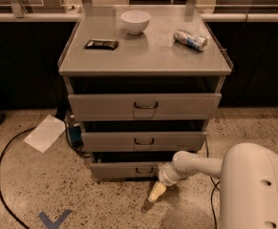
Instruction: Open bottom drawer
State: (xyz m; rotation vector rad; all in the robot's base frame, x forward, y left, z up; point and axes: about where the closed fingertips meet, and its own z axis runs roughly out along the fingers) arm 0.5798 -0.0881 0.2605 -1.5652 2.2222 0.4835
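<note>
Nearest me, the white arm [253, 185] fills the lower right corner and reaches left to the gripper [156, 192]; it hangs low over the speckled floor [105, 202], tip tilted down and to the left, just below the right end of the bottom drawer [119, 170]; I cannot tell whether it is released or clenched. It is not on the drawer's small dark handle [144, 170], which sits up and to the left of it, near but apart.

A blue tape mark [55, 219] and a black cable [5, 175] lie on the floor to the left.

The bottom drawer is the lowest front of the grey cabinet [215, 85]; a dark band shows above it, yet none of its tray is in sight, so I judge it shut or barely started; the same band shows above the middle drawer [186, 141] and the top drawer [186, 106]. By my reading the task is hardly begun: the approach has brought the gripper close, but taking the handle and the whole pull toward me are left, and the gripper would first have to rise and shift left.

A sheet of paper [45, 132] lies beside the cabinet; on the cabinet top [143, 56] stand a white bowl [135, 21], a dark bar [101, 44] and a can [190, 39] on its side.
</note>
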